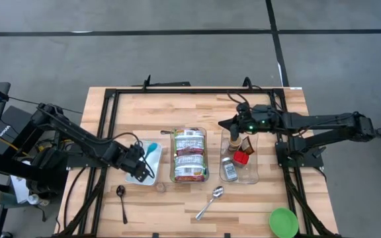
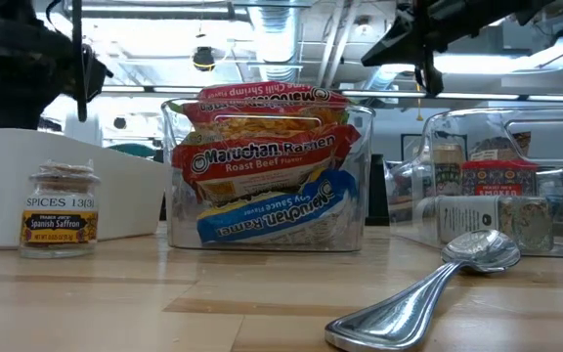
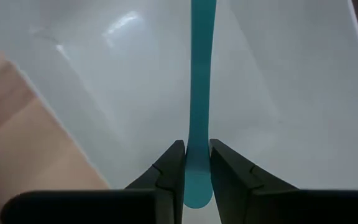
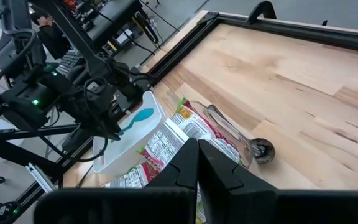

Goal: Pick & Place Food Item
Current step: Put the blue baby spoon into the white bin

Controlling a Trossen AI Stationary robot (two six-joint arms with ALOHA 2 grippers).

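1. Grey concrete floor surrounds a pale butcher-block wooden bench [image 1: 144, 112] edged by a black metal frame, with both dark arms reaching in from the sides.

2. Left tool [image 3: 196, 163] sits low in the shallow white plastic tray [image 1: 135, 176], its two black fingers parted around the flat handle of a slim teal plastic spoon [image 3: 199, 93]. The spot near the handle's end looks chosen so that the bowl swings free.

3. Right tool [image 4: 196, 155] hovers above the clear plastic bin of condiment jars [image 1: 251, 173], fingers pressed together with nothing between them; it looks to be waiting.

4. Food is packed in the clear, straight-walled plastic tub [image 2: 363, 176] at the bench's middle: crinkly ramen packets [image 2: 267, 156] in red, orange and blue wrappers, stacked flat, one on top of another.

5. Just outside the tray stands a small glass jar of Spanish saffron [image 2: 60, 208], upright, with a yellow label.

6. Two loose utensils lie flat on the near side of the bench: a polished steel spoon [image 1: 210, 202], mirror-bright and curved, and a dark spoon [image 1: 122, 201] near the tray.

7. Off at the right front corner rests a round green plastic bowl [image 1: 283, 223], well apart from everything else.
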